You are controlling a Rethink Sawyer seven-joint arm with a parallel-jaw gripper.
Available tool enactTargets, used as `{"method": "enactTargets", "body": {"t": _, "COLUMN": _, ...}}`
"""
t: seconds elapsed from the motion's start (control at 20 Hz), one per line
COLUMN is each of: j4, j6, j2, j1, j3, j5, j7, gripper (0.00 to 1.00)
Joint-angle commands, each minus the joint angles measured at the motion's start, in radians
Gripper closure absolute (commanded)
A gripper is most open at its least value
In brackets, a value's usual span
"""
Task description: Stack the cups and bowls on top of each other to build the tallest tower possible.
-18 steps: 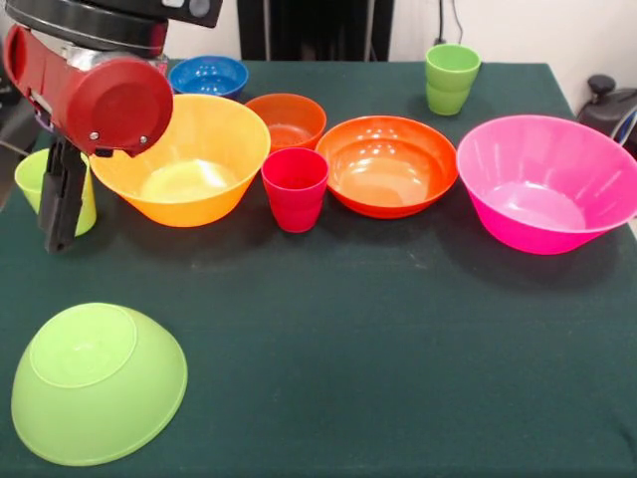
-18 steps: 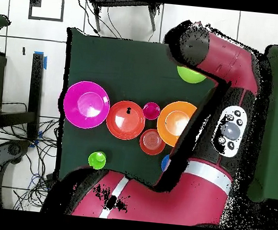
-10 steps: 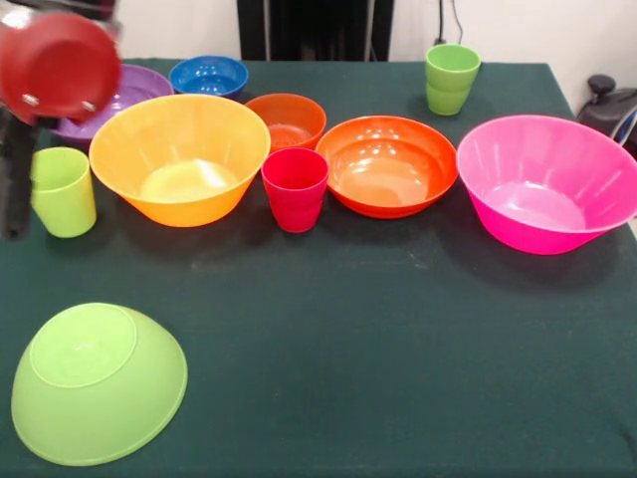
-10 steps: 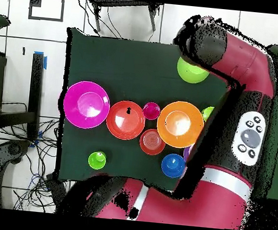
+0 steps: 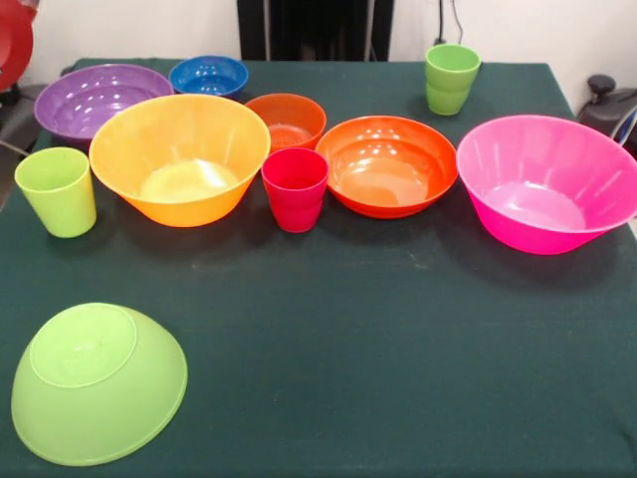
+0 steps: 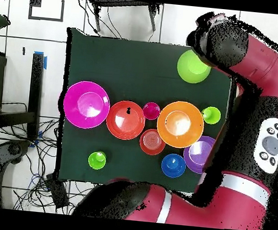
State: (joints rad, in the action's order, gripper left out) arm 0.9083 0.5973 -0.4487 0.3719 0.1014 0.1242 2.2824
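Nothing stacked: lime bowl (image 5: 97, 394) flipped rim-down, alone on bench (image 5: 398, 339); pink bowl (image 5: 547, 181) beside the orange bowl. Hand state can't be told.

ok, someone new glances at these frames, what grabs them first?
Likely the big pink bowl at the front view's right, and the row beside it: orange bowl, red-pink cup, yellow-orange bowl. Then the lime green bowl, rim-down, alone at the near left corner. Nothing is stacked yet; overhead, the red arm curls around the table's edge.
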Motion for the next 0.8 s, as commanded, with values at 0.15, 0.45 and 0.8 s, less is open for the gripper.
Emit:
{"method": "enactTargets", "body": {"t": 0.15, "j4": 0.052, "j6": 0.034, "j2": 0.059, "j1": 0.01, "j3": -0.207, "j5": -0.113, "j7": -0.309, "gripper": 1.0}}
{"method": "enactTargets", "body": {"t": 0.45, "j4": 0.031, "j6": 0.02, "j2": 0.086, "j1": 0.02, "j3": -0.251, "j5": -0.131, "j7": -0.307, "gripper": 1.0}}
{"method": "enactTargets", "body": {"t": 0.8, "j4": -0.006, "j6": 0.031, "j2": 0.118, "j1": 0.038, "j3": -0.305, "j5": -0.16, "j7": -0.336, "gripper": 1.0}}
